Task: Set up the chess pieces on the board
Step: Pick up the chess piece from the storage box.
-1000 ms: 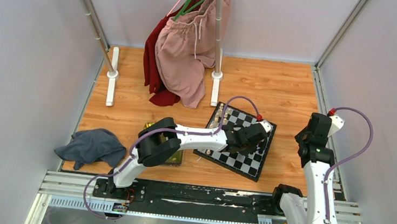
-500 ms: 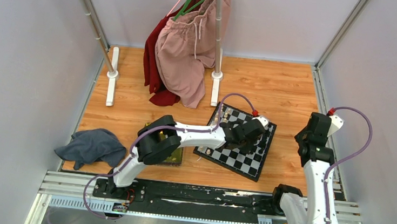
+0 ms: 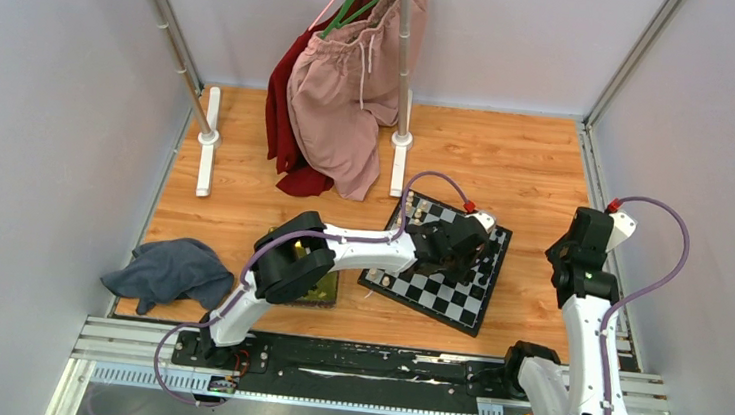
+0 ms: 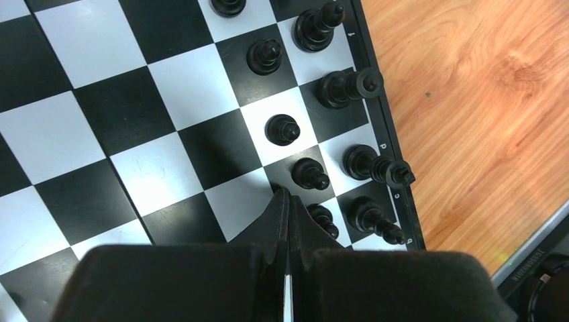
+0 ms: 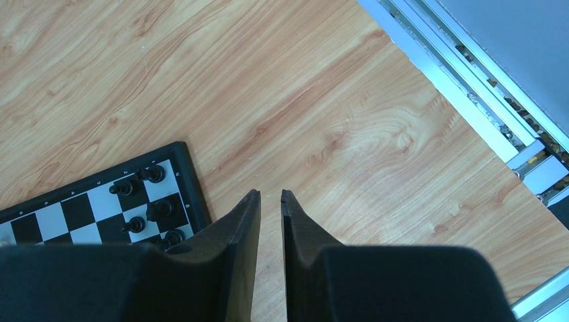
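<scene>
- The left tool [image 4: 289, 198] hovers low over the board [image 4: 100, 134], its two fingers [image 4: 274, 225] pressed flat together with nothing between them.
- The black chess pieces [image 4: 282, 129] stand in two files along the board's bordered edge on the right-arm side. Pawns fill the inner file and taller figures the outer one, all upright in the wrist view.
- One pawn [image 4: 310, 175] stands just ahead of the closed fingertips. A second pawn [image 4: 323, 219] sits just beside the fingers, partly tucked behind them.
- The right tool [image 5: 270, 196] hangs over bare bench [image 5: 349, 121] off the board's corner, its fingers parted by a narrow gap and holding nothing.
- A yellow-green tray [image 3: 324, 290] lies off the board's opposite side, mostly hidden under the left arm [image 3: 360, 252].
- The risk, judged from here, is that the closed fingers sit in among tightly spaced pieces. Any sideways drift or drop would likely clip the nearest pawn. A toppled pawn could knock the taller piece [image 4: 376, 168] behind it over the border and onto the bench.
- Opening the fingers here carries its own danger, since the spread could shove the second pawn out of its square.
- Which squares are left to fill cannot be told, because the arm hides much of the board in the overhead view.
</scene>
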### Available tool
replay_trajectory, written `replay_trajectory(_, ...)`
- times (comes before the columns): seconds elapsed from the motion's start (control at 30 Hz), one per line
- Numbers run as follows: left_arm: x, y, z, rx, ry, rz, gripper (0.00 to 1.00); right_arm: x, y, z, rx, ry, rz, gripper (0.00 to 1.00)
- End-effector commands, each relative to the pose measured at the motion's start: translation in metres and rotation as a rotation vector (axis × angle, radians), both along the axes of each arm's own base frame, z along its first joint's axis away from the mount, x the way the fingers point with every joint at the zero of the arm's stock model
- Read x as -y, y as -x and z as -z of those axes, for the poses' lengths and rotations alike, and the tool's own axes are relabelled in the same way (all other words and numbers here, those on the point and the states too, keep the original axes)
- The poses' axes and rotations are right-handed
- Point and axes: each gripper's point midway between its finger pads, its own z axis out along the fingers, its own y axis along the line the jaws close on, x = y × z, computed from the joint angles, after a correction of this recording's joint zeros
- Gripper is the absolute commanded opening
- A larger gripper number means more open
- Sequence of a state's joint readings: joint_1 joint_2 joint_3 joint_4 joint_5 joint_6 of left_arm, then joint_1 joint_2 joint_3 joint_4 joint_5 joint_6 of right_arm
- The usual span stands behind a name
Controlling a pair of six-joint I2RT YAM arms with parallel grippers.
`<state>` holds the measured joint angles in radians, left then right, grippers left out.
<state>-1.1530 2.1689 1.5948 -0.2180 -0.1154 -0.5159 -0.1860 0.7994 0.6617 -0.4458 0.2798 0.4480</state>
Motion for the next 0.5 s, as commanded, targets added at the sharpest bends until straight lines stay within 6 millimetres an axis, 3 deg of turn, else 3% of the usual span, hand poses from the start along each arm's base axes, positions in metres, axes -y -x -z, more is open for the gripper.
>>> replay_trajectory(0.0,0.0022,0.0042,0.0142,-0.040,0.010,0.005,0.00,0.0009,0.0013,0.0040,-0.013,0.009,-0.006,0.22)
replay_trajectory(0.47,0.0014,0.0072,0.0178,-0.057,0.015,0.009,0.00,0.0004,0.0004,0.0068,-0.015,0.007,-0.010,0.22)
